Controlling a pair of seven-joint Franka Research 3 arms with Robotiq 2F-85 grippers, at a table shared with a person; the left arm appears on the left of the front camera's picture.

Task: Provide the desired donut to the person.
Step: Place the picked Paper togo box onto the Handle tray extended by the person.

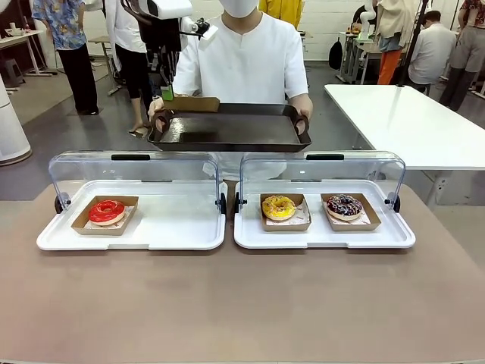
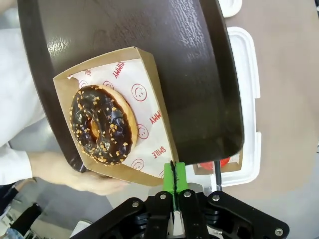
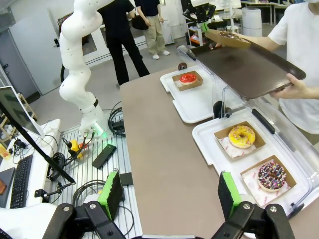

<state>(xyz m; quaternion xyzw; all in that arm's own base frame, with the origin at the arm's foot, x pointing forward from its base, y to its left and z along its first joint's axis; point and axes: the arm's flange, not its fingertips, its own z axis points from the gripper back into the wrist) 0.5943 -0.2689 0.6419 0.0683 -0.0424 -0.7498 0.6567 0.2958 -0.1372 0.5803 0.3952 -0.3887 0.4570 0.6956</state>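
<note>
Table (image 1: 242, 303) lies brown before you. Across it the person (image 1: 242, 61) holds a dark tray (image 1: 227, 129) in both hands, above two white display trays (image 1: 174, 227) with clear lids raised. A cardboard box (image 2: 157, 99) hangs over the dark tray with the chocolate donut (image 2: 102, 124) inside. Your left gripper (image 2: 174, 177) is pinched tight on the box's rim. Your right gripper (image 3: 169, 191) hangs well apart from the trays, jaws spread and holding nothing.
</note>
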